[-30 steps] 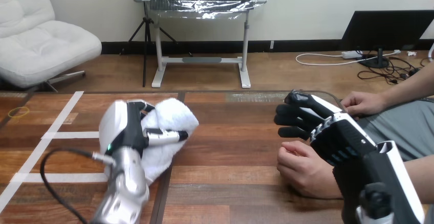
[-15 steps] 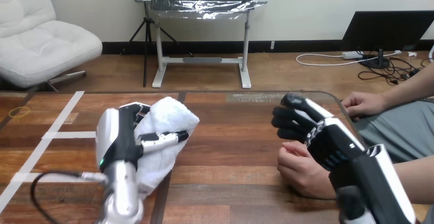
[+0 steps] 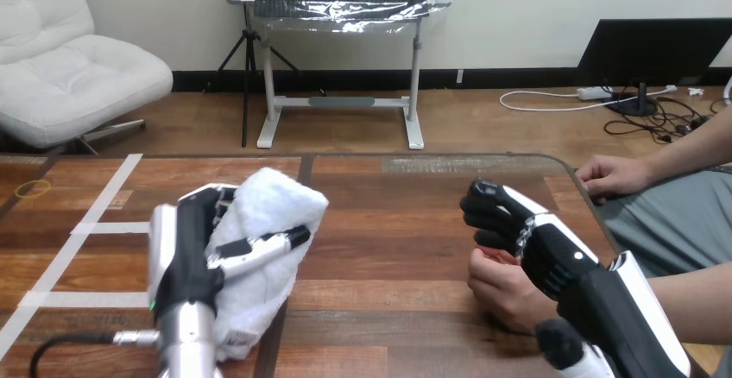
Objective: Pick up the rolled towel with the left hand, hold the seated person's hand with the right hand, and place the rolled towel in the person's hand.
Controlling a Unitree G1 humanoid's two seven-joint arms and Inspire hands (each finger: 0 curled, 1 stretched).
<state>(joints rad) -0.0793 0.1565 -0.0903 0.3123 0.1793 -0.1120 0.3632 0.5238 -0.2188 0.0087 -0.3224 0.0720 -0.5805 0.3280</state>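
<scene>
– Towel location, head view?
– rolled towel [image 3: 269,210] is near left and looks lifted off the table [image 3: 388,231]. It's in the left hand [image 3: 186,253], with the thumb across the front and the fingers wrapped round the back, so that hand is closed on the roll. A loose end hangs down beside the forearm.
– Right side?
– right hand [image 3: 526,240] is near right, hovering over the person's near hand [image 3: 505,290], not touching it. The person's far hand [image 3: 615,175] is at the far right table edge, apart from both.
– Stage?
– My call: pickup done, the hold and handover not yet done. The towel is well apart from the person's near hand, with bare wood between them.
– Risks?
– The person's near hand looks loosely curled and shows no open palm, and the right hand covers the top of it. There is no clear spot for the roll, so it could land on the right hand or drop to the table.
– Others?
– The roll is soft and loose, so the hanging end may unroll or drag on the wood during the crossing. Only the thumb holds the front, so a fast swing might let it slip. Too firm a press on the person's near hand is also a worry.
</scene>
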